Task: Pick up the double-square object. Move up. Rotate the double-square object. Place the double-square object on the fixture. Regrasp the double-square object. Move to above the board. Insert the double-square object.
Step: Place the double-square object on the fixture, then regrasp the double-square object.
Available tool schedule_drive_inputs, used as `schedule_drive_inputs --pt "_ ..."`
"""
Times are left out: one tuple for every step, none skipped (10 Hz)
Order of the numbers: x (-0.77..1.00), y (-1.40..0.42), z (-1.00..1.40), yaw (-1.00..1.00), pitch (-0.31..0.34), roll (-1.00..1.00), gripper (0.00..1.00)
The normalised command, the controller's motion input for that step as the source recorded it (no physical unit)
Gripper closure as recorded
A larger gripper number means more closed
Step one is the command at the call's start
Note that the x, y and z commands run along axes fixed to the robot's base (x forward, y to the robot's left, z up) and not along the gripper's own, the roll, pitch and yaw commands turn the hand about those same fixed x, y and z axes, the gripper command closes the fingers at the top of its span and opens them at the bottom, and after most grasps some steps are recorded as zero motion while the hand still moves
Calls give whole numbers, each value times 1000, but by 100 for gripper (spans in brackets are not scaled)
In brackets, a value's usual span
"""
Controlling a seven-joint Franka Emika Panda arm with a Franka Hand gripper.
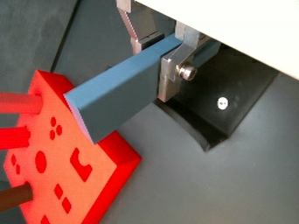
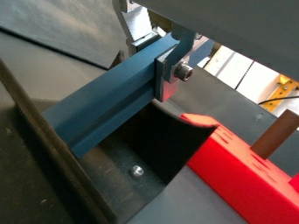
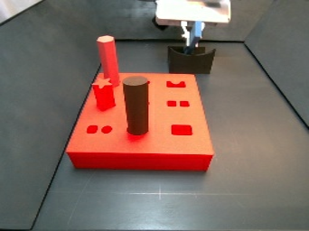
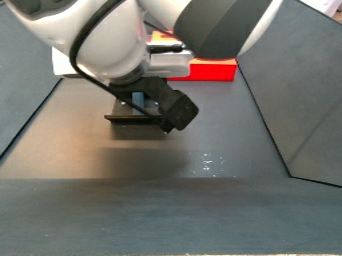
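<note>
We have our gripper [image 1: 167, 66] clamped on the double-square object [image 1: 117, 92], the silver fingers [image 1: 176, 68] pressed flat against its sides near the middle, so that the grey-blue bar juts out free on both sides of them. We take the fixture [image 3: 192, 60] as our landmark: in a side view the gripper [image 3: 191, 34] hangs directly above it, and in both wrist views the bar [image 2: 111, 105] lies across the fixture's [image 2: 152, 153] dark notch, very close over it; whether it already touches we cannot tell. We judge this to be the placing step: the bar is gripped near its middle and turned lengthwise so it can be laid into the notch, which would cradle it while we let go and take a fresh hold better suited to pushing the prongs downward. The board [image 3: 143, 126] sits just beside the fixture, on the near side of it in that side view, with the red hexagonal post [image 3: 107, 57] and the dark cylinder [image 3: 135, 105] standing upright on it; keeping the fixture close to the board shortens the carry once we regrasp. In a side view from behind the arm, the gripper [image 4: 144, 103] again sits right at the fixture [image 4: 134, 123], the board [image 4: 207, 69] beyond it
</note>
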Motion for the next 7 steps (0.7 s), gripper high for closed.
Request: schedule_drive_inputs --pt "95 105 -494 -117 -59 -117 100" --pt "95 105 -494 -117 -59 -117 100" --pt "86 107 -506 -112 -58 -116 100" --pt "88 109 -504 -113 -59 -116 100" --pt "90 104 -499 -100 -58 -117 100" --pt "0 0 0 0 0 0 0" --pt "0 0 1000 70 31 -5 0"
